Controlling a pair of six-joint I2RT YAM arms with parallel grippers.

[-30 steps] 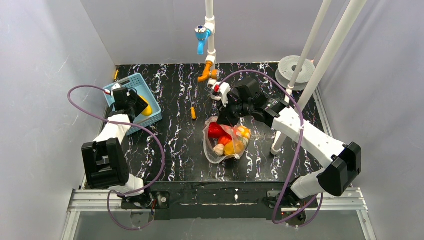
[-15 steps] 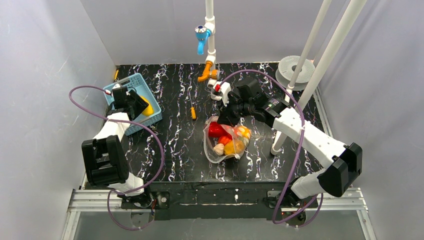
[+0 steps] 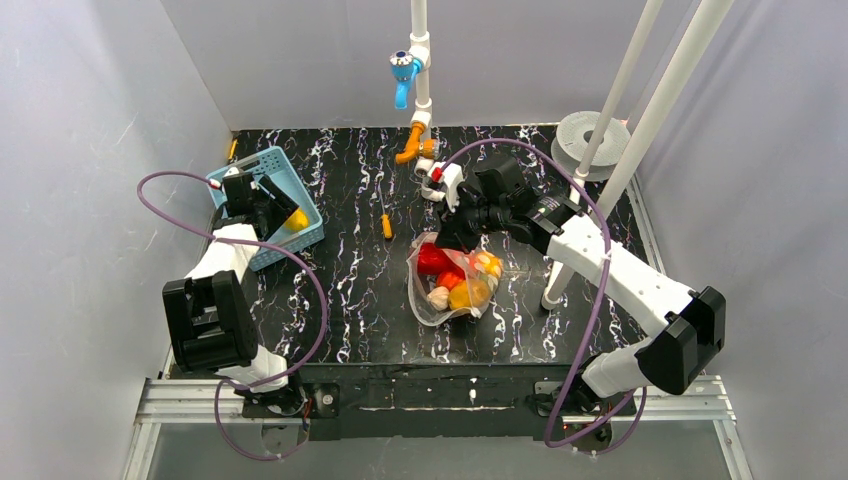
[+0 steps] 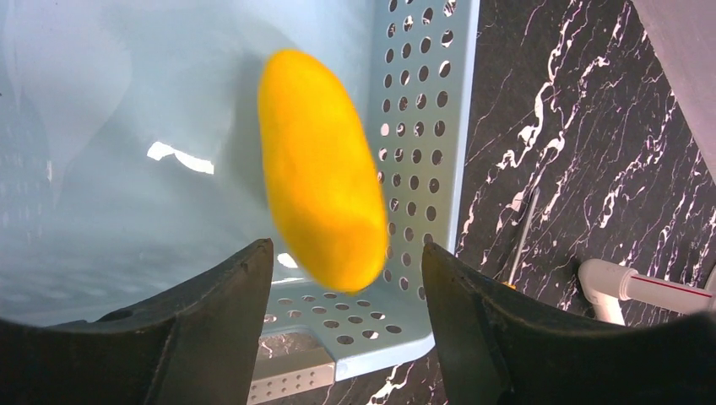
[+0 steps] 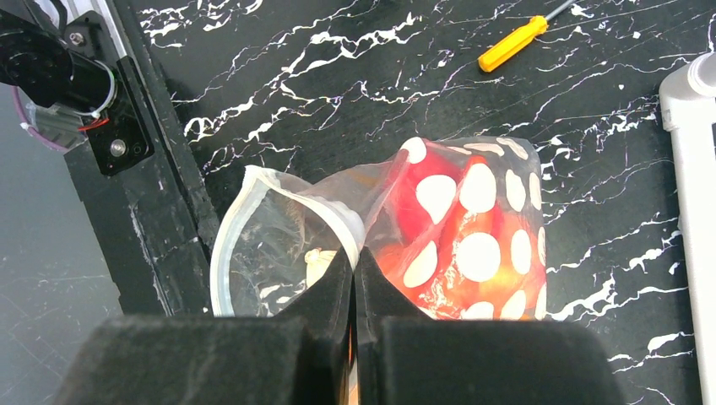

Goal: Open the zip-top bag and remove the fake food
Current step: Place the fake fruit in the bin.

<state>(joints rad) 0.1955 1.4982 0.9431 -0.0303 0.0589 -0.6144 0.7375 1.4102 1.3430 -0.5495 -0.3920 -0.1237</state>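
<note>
The zip-top bag (image 3: pixel 448 290) lies near the middle of the table (image 3: pixel 350 300), its open mouth turned to the near edge. Through the white dots the fake food (image 5: pixel 456 253) shows only as crowded red, orange and yellow shapes. A pale piece sits at the mouth, and where one piece ends and another begins is hard to tell.

At the bag's far end the right gripper (image 5: pixel 355 253) has its fingers pressed together, pinching a fold of the clear film. From above its tips are hidden under its own wrist.

Beyond the bag and to its left lies a screwdriver (image 5: pixel 515 42), its shaft cut off in the right wrist view.

Well left of the bag stands a blue basket (image 4: pixel 422 126), partly hidden by the left arm. The left gripper (image 4: pixel 346 246) hangs over it, fingers spread. A yellow oblong piece (image 4: pixel 321 169) shows blurred between them, inside the basket, and I cannot tell whether it touches either finger.
</note>
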